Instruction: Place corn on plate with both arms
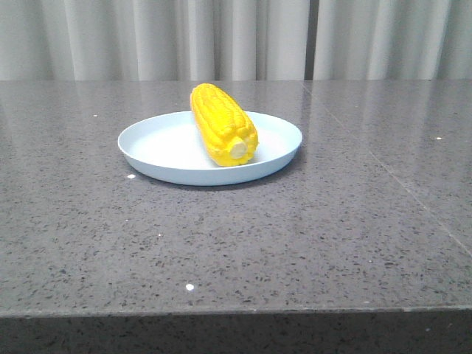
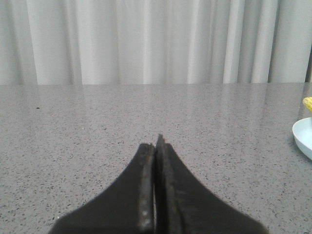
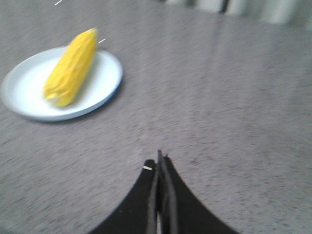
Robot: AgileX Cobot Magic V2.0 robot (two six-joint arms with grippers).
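The yellow corn (image 1: 223,123) lies on the pale-blue plate (image 1: 158,144) near the middle of the grey table, its pale stub end toward the front. Neither gripper shows in the front view. In the right wrist view the corn (image 3: 72,67) lies on the plate (image 3: 105,80), well apart from my right gripper (image 3: 159,158), which is shut and empty over bare table. My left gripper (image 2: 156,144) is shut and empty over bare table; only the plate's edge (image 2: 303,138) and a bit of corn (image 2: 307,103) show at the side of its view.
A grey speckled stone table (image 1: 295,236) with a seam line on its right part (image 1: 383,173). Pale curtains (image 1: 236,37) hang behind the far edge. The table's front edge (image 1: 236,310) runs along the bottom of the front view.
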